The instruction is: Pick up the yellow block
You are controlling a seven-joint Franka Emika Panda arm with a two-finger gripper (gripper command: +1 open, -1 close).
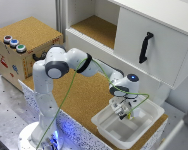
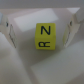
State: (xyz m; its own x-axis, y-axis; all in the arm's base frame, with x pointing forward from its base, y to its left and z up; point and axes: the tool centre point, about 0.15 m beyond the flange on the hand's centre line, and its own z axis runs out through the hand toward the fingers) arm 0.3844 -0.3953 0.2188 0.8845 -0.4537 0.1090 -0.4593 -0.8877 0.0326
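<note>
Yellow block (image 2: 44, 37): we see a small bright yellow cube with black letters on its faces, an N on one and what reads as a sideways R on another.
Block position: it sits between the two fingers, with a gap on either side, so neither finger touches it in the wrist view.
Block support: we see it resting on the white floor of the tray (image 1: 149, 116); in the exterior view the cube shows only as a speck of yellow at the fingertips.
Fingers (image 2: 42, 31): we find them spread wide, wider than the cube, one pale finger (image 2: 9, 33) on one side and the other on the opposite side; they hold nothing.
Arm (image 1: 96, 67): white, reaching out from its base over the cork-topped bench (image 1: 86, 95) and bending down into the tray.
Cable (image 1: 74, 82): a green lead runs along the arm toward the fingers.
Surroundings: a white cabinet (image 1: 144, 40) with a black handle (image 1: 145, 47) stands beyond the tray; a cork-covered box (image 1: 24, 47) with coloured buttons stands well apart from the fingers, behind the arm's base.
</note>
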